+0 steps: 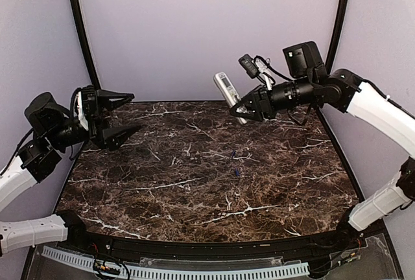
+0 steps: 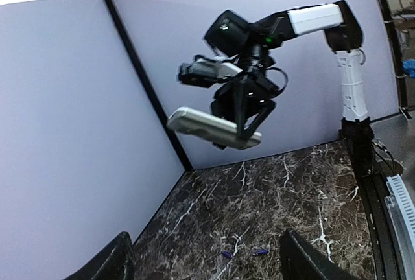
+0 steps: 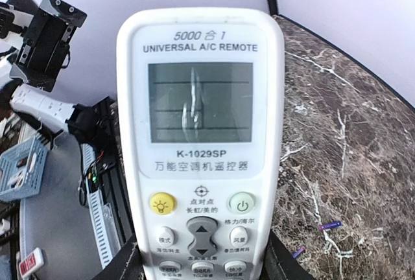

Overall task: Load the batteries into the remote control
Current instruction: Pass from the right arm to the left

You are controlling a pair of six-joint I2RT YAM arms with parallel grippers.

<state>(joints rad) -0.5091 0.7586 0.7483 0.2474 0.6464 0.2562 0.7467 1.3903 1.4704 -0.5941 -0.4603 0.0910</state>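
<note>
On the left, the left gripper is hovering over the left edge of the table, well above the dark marbled top; its jaws are standing wide apart and grasping nothing; in the left wrist view its fingers are showing as two dark tips at the bottom corners, with the two batteries on the table showing between them.

Slightly right of centre, the batteries are lying flat on the table, near each other but not touching, untouched by either arm; in the left wrist view they are sitting side by side with a gap between them.

Above them and further back, the remote control is hanging in the air over the far part of the table, tilted, its free end pointing up and left toward the back wall; the right gripper is reaching in from the right and is clenched on the remote's lower end.

In the right wrist view the remote is facing the camera front-on, its pale display and upper buttons showing, its lower rows sinking between the two dark fingers.
</note>
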